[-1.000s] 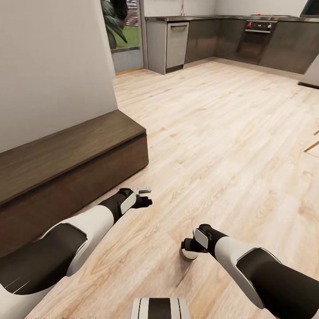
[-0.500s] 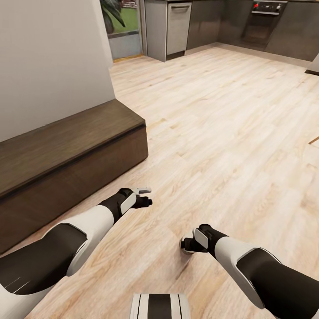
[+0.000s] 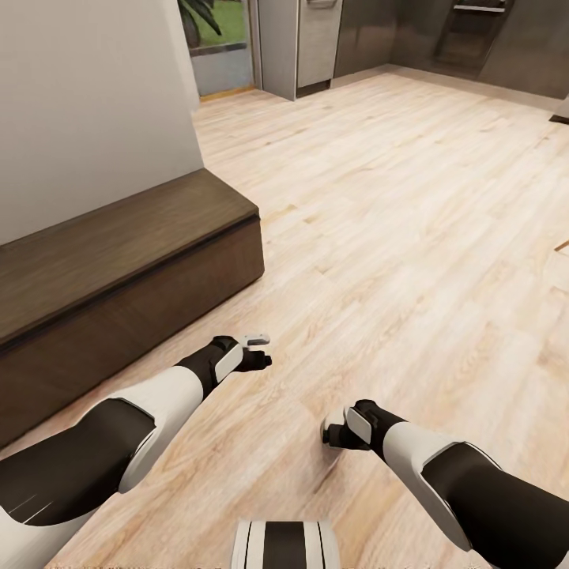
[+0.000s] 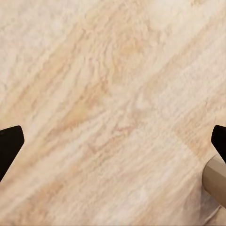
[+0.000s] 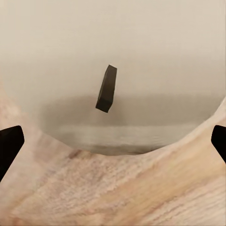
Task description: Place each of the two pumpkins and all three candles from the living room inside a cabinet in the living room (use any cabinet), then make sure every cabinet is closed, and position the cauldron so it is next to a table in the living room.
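Candle point(image 5: 141, 56) first: its pale flat top with the short dark wick point(image 5: 107, 88) sits right under the right wrist camera, standing on the plank floor point(image 3: 411, 237) close in front of the robot's base. The right end effector point(image 3: 328, 435) hangs low over it, its two dark fingertips point(image 5: 9, 143) wide apart at either side of the candle, not pressed on it as far as I can see. To my eye this is the pick-up, and to do it well the arm should come down until the pads are level with the candle's side, keep it centred between them, then close gently so the stubby cylinder is not tipped or pushed along the boards.

A little further out the left end effector point(image 3: 261, 351) hovers over bare floor, its fingers also apart and holding nothing.

Beyond it, along the pale wall point(image 3: 87, 103), runs the cabinet point(image 3: 118, 261), long, low and dark brown. Its front looks flush and closed from here, so what is inside I cannot tell; a drawer will need opening before the candle can go in.

Farthest off stand the dark kitchen cupboards point(image 3: 363, 32)
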Controlling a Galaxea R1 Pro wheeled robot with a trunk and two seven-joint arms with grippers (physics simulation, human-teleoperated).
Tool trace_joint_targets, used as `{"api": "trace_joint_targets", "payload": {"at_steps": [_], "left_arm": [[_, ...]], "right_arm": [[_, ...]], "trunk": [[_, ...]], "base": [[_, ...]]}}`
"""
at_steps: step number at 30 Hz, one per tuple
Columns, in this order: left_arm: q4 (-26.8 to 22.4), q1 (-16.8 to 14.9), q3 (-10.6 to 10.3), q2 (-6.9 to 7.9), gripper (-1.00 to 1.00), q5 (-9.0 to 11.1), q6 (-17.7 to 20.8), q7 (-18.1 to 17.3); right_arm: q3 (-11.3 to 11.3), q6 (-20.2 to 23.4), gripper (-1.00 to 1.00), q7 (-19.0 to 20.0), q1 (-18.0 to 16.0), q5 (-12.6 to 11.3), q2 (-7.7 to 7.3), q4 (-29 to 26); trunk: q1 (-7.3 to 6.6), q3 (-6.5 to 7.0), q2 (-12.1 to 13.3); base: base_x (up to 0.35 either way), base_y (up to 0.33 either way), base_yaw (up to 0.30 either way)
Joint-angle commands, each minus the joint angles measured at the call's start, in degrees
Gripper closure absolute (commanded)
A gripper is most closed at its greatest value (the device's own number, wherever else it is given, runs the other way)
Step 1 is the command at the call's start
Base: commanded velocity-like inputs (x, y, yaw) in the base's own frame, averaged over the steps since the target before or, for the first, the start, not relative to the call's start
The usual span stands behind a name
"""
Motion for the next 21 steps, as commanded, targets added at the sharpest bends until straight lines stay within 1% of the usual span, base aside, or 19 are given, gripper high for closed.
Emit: {"api": "trace_joint_targets", "payload": {"at_steps": [1,2,20,21], "left_arm": [[-0.1,0.0,-0.2,0.0,-1.0,0.5,0.3,0.4],[-0.1,0.0,-0.2,0.0,-1.0,0.5,0.3,0.4],[-0.1,0.0,-0.2,0.0,-1.0,0.5,0.3,0.4],[-0.1,0.0,-0.2,0.0,-1.0,0.5,0.3,0.4]], "right_arm": [[0.4,0.1,-1.0,-0.2,-0.1,-0.6,0.03,0.1],[0.4,0.1,-1.0,-0.2,-0.1,-0.6,0.03,0.1],[0.4,0.1,-1.0,-0.2,0.0,-0.6,0.03,0.1],[0.4,0.1,-1.0,-0.2,0.0,-0.6,0.03,0.1]], "trunk": [[0.01,-0.27,0.0],[0.04,-0.49,0.0],[0.04,-0.49,0.0],[0.06,-0.71,-0.1]], "base": [[0.0,0.0,0.0],[0.0,0.0,0.0],[0.0,0.0,0.0],[0.0,0.0,0.0]]}}
